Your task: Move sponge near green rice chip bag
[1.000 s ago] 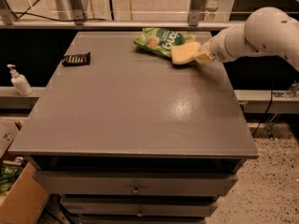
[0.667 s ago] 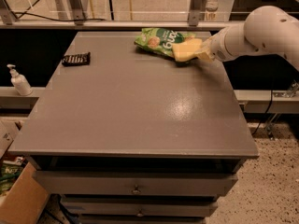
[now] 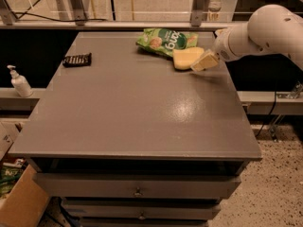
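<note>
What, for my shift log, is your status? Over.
Gripper low over table, at sponge end. Sponge against green rice chip bag. Nothing between them.

You count one pale yellow wavy foam sponge (image 3: pixel 186 58), one flat crinkly bright green chip bag (image 3: pixel 163 40), one small black ridged bar (image 3: pixel 77 59), one white plastic pump bottle (image 3: pixel 20 82), one grey table (image 3: pixel 132 122), and one gripper (image 3: pixel 202 63) just right of the sponge.

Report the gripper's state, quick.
Gripper: at the right end of the sponge, beside the green rice chip bag; fully open.
</note>
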You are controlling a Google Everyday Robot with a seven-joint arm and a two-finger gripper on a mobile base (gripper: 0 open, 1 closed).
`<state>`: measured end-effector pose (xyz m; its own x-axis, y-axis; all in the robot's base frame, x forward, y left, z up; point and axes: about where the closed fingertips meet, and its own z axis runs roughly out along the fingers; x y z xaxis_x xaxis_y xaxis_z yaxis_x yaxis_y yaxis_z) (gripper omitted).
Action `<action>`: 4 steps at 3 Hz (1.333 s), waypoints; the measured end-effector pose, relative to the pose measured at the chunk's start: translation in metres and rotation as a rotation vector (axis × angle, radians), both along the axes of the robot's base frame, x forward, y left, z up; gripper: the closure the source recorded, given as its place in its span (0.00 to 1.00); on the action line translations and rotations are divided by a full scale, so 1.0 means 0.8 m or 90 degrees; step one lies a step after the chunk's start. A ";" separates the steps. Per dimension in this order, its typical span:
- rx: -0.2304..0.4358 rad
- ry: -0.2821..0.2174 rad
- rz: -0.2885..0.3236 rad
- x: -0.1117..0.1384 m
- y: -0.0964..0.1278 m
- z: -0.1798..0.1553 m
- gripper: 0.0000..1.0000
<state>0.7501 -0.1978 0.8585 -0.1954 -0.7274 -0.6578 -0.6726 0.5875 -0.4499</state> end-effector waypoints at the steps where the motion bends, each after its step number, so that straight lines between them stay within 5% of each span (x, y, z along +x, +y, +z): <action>1: 0.001 0.000 -0.002 -0.002 -0.004 0.001 0.00; 4: 0.106 0.032 0.013 -0.061 -0.076 0.038 0.00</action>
<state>0.7013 -0.2585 0.8887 -0.2178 -0.6128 -0.7596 -0.7042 0.6375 -0.3124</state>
